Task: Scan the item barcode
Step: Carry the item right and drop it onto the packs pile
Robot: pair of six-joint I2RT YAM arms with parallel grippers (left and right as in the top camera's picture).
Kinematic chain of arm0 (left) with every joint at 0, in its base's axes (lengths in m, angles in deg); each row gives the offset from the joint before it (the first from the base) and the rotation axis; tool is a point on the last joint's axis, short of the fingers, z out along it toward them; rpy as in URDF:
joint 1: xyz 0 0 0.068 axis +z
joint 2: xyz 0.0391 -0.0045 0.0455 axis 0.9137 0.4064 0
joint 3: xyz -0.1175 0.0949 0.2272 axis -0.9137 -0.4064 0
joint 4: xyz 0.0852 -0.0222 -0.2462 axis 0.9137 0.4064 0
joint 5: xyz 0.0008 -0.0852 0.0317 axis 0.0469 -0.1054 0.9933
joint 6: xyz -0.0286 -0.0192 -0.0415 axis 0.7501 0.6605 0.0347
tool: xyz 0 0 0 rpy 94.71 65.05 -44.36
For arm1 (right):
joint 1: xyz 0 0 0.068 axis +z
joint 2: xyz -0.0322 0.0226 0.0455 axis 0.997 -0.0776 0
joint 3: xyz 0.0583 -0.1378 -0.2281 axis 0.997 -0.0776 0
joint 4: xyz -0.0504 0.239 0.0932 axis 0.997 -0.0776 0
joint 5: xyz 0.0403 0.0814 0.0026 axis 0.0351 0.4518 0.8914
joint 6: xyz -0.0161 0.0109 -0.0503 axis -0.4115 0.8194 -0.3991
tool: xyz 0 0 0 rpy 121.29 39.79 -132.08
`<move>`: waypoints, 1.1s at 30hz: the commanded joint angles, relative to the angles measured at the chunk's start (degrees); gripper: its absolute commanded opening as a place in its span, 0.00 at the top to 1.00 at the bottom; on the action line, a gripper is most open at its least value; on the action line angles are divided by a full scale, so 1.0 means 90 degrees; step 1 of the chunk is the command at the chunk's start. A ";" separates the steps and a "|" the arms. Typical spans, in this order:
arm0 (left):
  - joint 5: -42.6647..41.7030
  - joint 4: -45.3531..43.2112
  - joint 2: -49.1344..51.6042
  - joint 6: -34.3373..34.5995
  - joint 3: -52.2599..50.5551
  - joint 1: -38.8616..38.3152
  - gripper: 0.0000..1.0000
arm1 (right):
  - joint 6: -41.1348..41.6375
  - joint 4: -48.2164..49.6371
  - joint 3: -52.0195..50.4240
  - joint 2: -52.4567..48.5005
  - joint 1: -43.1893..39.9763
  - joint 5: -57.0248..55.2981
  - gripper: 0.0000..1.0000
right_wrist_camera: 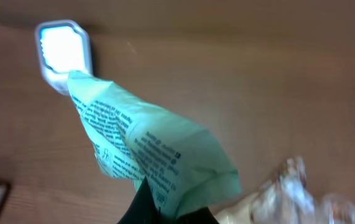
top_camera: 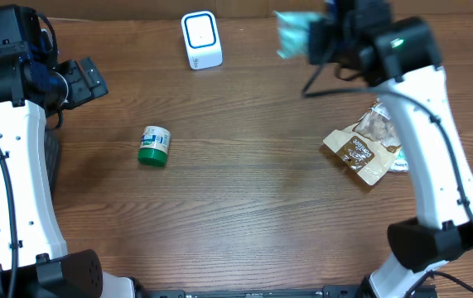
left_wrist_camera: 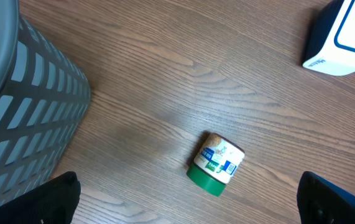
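i watch the left claw point(top_camera: 89, 79) hang spread wide above the table point(top_camera: 261, 207), the green-lidded jar point(top_camera: 154, 145) lying nearby; right of the white scanner point(top_camera: 201, 40), the right claw point(top_camera: 315, 37) pinches a pale green packet point(top_camera: 290, 33) aloft.

So I'm counting one white scanner point(top_camera: 201, 40) sitting at the upper middle of the frame, one green-lidded jar point(top_camera: 154, 145) lying left of center, and one pale green packet point(top_camera: 290, 33) hanging near the top right. One brown snack bag point(top_camera: 359, 147) is lying at the right, with something white and teal peeking out under it, can't tell what. One grey slatted basket point(left_wrist_camera: 22, 106) is showing at the left edge.
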 commanded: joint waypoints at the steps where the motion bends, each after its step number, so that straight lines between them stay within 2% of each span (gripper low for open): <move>1: 0.0039 0.0002 0.0039 -0.0075 -0.0029 -0.0007 0.01 | 0.0532 -0.0301 -0.0221 -0.0138 -0.0542 0.0872 0.96; 7: 0.0039 0.0002 0.0039 -0.0075 -0.0029 -0.0007 0.01 | 0.0593 -0.0352 -0.1302 -0.0143 -0.1360 0.1035 0.96; 13: 0.0039 0.0002 0.0039 -0.0075 -0.0029 -0.0007 0.01 | 0.0797 0.0296 -0.2509 -0.0143 -0.1887 0.1037 0.96; 25: 0.0039 0.0002 0.0039 -0.0075 -0.0029 -0.0007 0.00 | 0.0767 0.2625 -0.4675 -0.0175 -0.1974 0.0571 0.96; 33: 0.0039 0.0002 0.0039 -0.0075 -0.0029 -0.0007 0.00 | 0.1105 0.2766 -0.5127 -0.0180 -0.2067 -0.0362 0.95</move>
